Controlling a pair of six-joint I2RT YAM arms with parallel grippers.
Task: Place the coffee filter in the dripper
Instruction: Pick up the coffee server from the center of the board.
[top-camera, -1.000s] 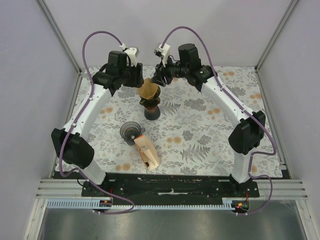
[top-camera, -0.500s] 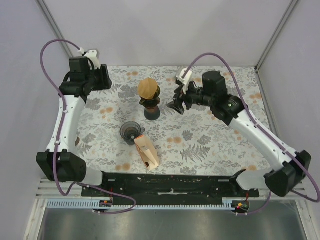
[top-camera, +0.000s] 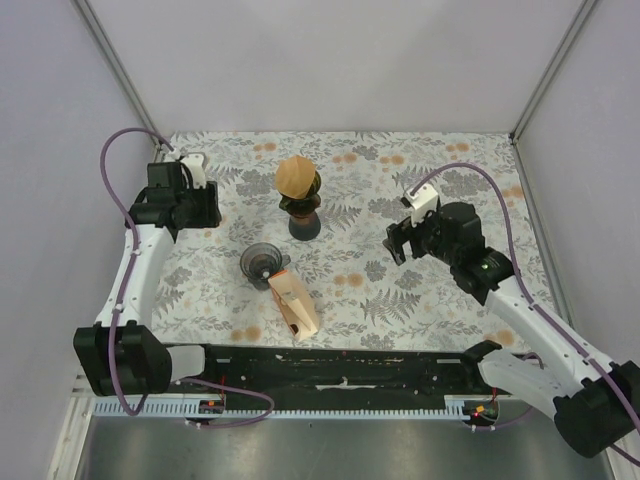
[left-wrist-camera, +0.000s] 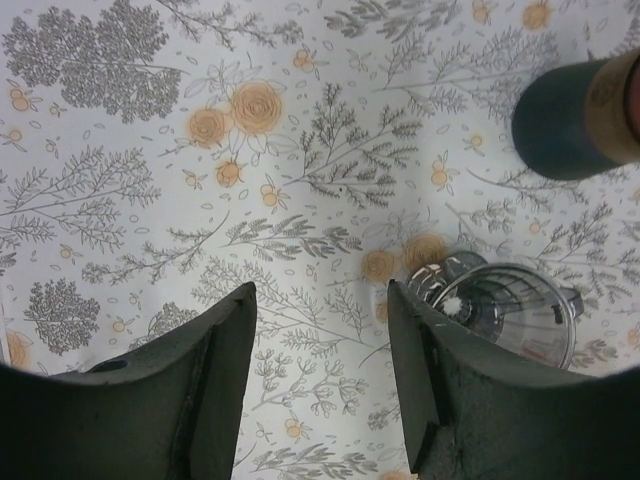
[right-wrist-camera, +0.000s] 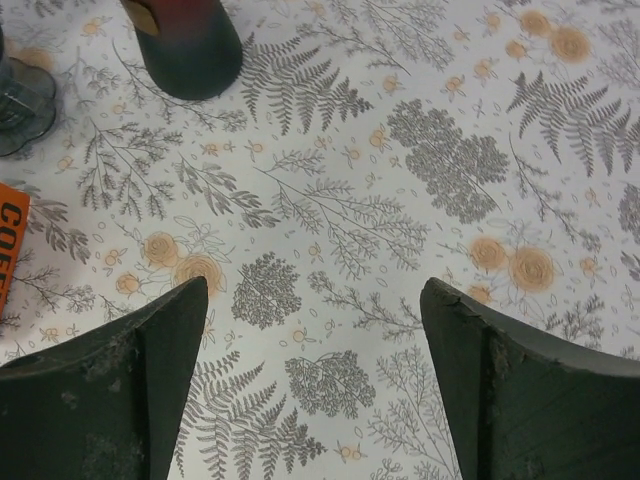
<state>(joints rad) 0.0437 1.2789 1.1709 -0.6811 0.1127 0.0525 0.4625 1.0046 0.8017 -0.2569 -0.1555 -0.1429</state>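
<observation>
A brown paper coffee filter (top-camera: 296, 177) sits in the top of the dark dripper (top-camera: 303, 222), which stands upright at the back middle of the table. No gripper touches either. My left gripper (top-camera: 214, 208) hangs open to the dripper's left, above the floral cloth. Its wrist view shows empty open jaws (left-wrist-camera: 320, 380) and the dripper's dark foot (left-wrist-camera: 565, 120) at the upper right. My right gripper (top-camera: 396, 243) is open to the dripper's right and nearer the front. Its wide empty jaws (right-wrist-camera: 315, 380) frame bare cloth, with the dripper's foot (right-wrist-camera: 188, 40) at the top left.
A clear glass funnel-shaped vessel (top-camera: 262, 262) stands in front of the dripper and also shows in the left wrist view (left-wrist-camera: 510, 312). A tan filter box (top-camera: 293, 305) with orange print lies just in front of it. White walls and metal posts surround the table.
Both arms have drawn back from the dripper, the left one leftward, the right one rightward and toward the front. The right gripper has opened wider. The filter stays in the dripper.
</observation>
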